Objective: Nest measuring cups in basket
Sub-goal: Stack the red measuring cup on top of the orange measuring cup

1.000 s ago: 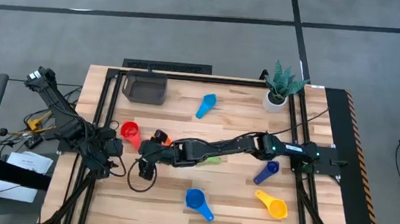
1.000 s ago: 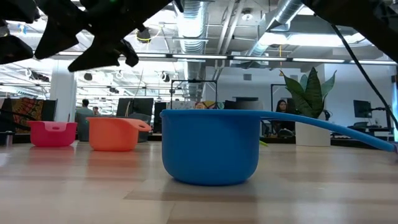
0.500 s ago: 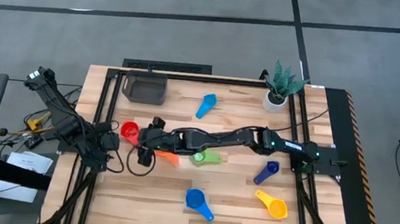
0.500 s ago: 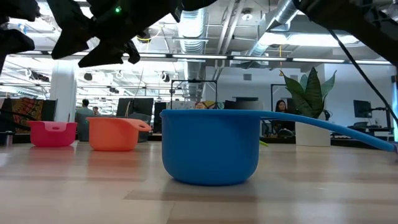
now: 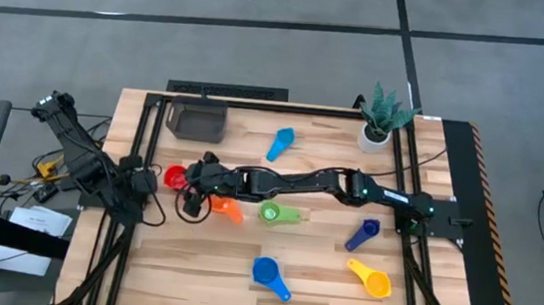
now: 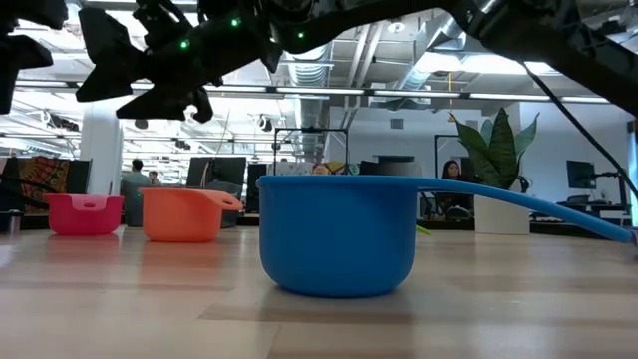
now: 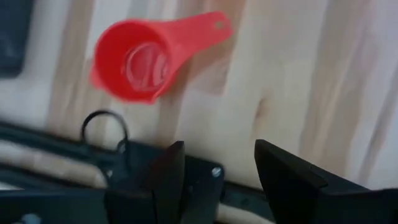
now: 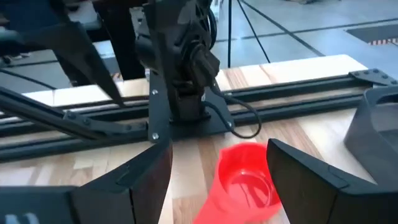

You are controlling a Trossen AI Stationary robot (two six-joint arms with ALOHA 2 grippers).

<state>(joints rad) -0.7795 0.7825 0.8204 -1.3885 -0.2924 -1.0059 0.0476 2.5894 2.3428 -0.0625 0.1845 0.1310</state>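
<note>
The red measuring cup point(image 5: 177, 176) lies on the table at the left, its handle pointing toward the table's right. My right gripper point(image 5: 195, 181) reaches across the table and stands open just over the handle end, one finger on either side of the cup point(image 8: 245, 180), touching nothing. My left gripper point(image 5: 141, 182) hangs open at the table's left edge, with the red cup point(image 7: 146, 59) a little beyond it. The orange cup point(image 5: 224, 208) lies partly under the right arm, and the green cup lies just in front of the arm. The dark basket point(image 5: 198, 120) stands at the far left.
A light blue cup point(image 5: 280, 143) lies near the far edge, a dark blue cup point(image 5: 362, 233) and a yellow cup point(image 5: 370, 278) at the right, and a blue cup point(image 5: 269, 275) near the front. A white plant pot point(image 5: 377, 135) stands at the far right. Black frame rails border the table.
My right gripper has gone toward the table's left and far edge, passing over the orange cup to the red cup, and stays open. The green cup has come out from under the arm. My left gripper has drawn back toward the left edge and risen.
</note>
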